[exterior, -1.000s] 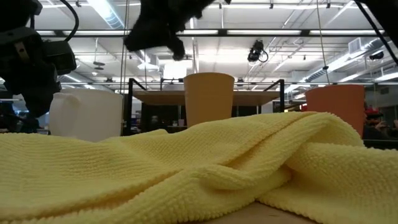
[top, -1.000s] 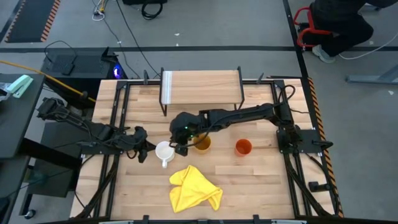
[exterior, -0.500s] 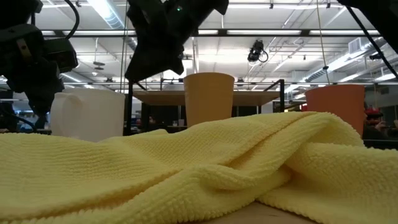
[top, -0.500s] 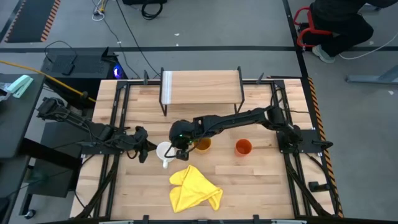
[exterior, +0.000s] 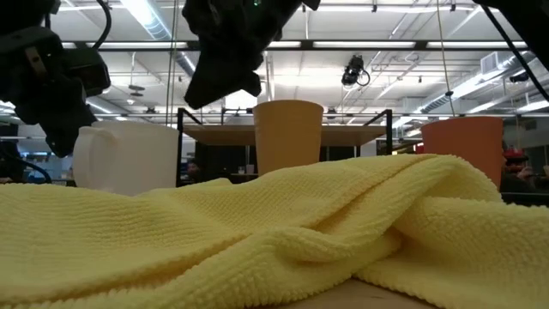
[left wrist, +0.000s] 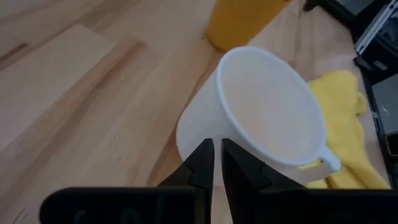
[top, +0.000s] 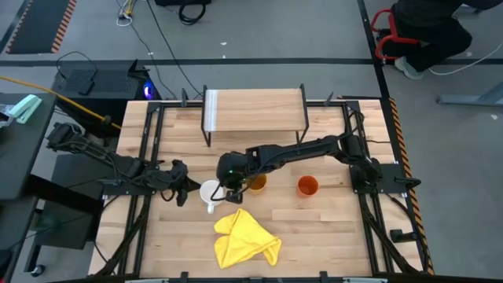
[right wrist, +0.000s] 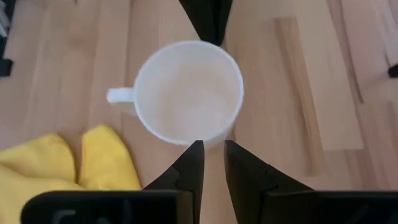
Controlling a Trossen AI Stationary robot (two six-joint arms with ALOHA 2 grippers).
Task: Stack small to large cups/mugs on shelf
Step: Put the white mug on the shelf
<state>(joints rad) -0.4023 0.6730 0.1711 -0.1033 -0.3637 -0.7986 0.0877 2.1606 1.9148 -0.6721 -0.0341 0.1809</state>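
Observation:
The white mug (top: 209, 191) stands upright on the table, its handle (right wrist: 119, 96) toward the near edge. My left gripper (top: 184, 191) (left wrist: 217, 149) is shut and slants down at the mug's left side. My right gripper (top: 230, 185) (right wrist: 212, 149) hangs above the mug's right rim, open by a narrow gap and touching nothing. The yellow-orange cup (top: 255, 182) stands just right of the mug, and the red-orange cup (top: 307, 185) farther right. The shelf (top: 254, 110) stands on its black legs at the table's far side. My left gripper meets the mug's outer wall (left wrist: 198, 127) with its shut fingertips (left wrist: 205, 154), about a quarter turn round from the handle. It comes slanting down from the table's left. The mug stands on the table on its base.
A crumpled yellow cloth (top: 246, 240) lies near the table's near edge, just in front of the mug and cups, and fills the foreground of the low view (exterior: 274, 232). Bare wood (top: 338, 228) lies to the right of the cloth.
My right gripper has come down and moved slightly right and toward the near edge, ending above the mug's right rim. My left gripper has edged right against the mug, and the mug has slid slightly to the right.

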